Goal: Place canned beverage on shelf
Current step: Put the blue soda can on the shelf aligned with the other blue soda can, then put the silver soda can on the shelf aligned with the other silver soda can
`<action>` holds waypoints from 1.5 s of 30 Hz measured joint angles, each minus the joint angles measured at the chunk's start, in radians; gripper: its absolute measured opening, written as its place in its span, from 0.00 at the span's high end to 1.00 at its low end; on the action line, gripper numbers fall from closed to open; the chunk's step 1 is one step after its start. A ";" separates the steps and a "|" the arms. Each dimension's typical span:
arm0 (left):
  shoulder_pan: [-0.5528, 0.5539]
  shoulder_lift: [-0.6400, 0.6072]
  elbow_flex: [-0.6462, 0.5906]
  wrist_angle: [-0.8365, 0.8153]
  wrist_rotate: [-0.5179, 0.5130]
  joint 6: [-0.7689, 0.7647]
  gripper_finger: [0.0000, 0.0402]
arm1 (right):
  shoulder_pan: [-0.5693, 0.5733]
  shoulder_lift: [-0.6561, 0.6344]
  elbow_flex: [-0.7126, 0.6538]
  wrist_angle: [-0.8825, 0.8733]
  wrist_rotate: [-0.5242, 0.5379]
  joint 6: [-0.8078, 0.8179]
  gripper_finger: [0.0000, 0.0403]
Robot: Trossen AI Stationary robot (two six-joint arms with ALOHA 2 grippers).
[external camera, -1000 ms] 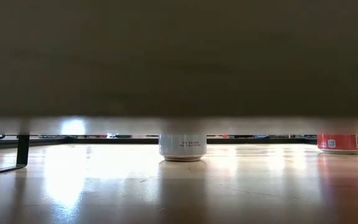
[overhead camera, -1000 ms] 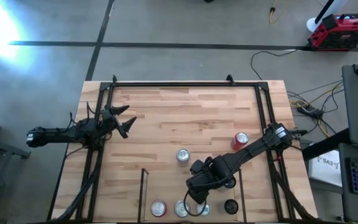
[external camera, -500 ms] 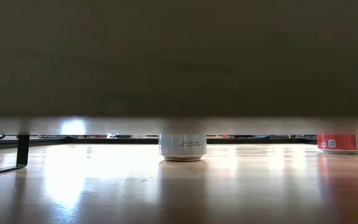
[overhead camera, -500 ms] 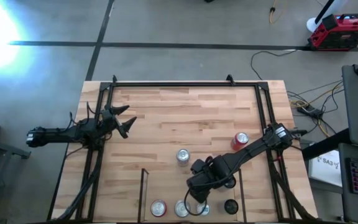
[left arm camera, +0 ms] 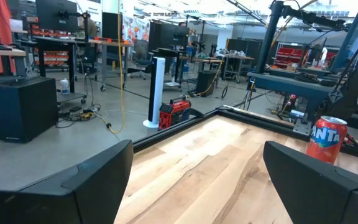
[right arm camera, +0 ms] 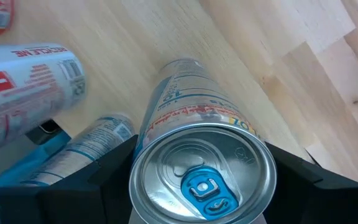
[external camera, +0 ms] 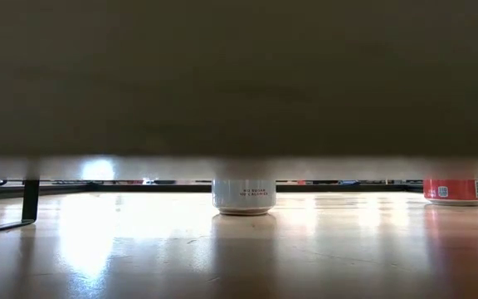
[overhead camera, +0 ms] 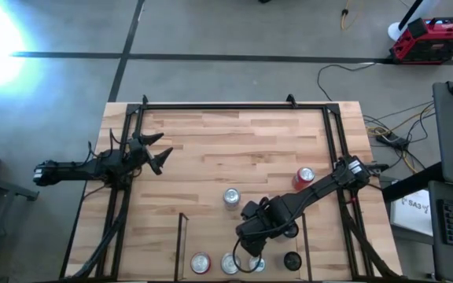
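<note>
Right hand (overhead camera: 252, 256) grips a silver can (right arm camera: 202, 178) (upright) inside the shelf (overhead camera: 182, 244).

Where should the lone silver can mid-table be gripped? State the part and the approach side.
Grip the silver can across its side wall at mid-height, fingers either side. It stands upright, so a level approach likely suits. Come from the left with the open left gripper: bare wood lies that way, while the right gripper, clamped on another can, crowds its other side.
</note>
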 joint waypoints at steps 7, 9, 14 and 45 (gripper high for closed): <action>0.000 0.000 0.000 0.000 0.000 0.000 0.14 | 0.001 0.000 0.009 0.007 0.000 -0.011 0.30; 0.000 0.000 0.000 0.000 0.000 0.000 0.14 | 0.002 0.000 0.009 0.007 0.000 -0.011 0.24; 0.000 0.000 0.000 0.000 0.000 0.000 0.14 | 0.002 0.000 0.008 -0.003 0.000 -0.003 0.09; 0.000 0.000 0.000 0.000 0.000 0.000 0.14 | 0.001 0.000 0.120 0.017 0.019 -0.013 0.05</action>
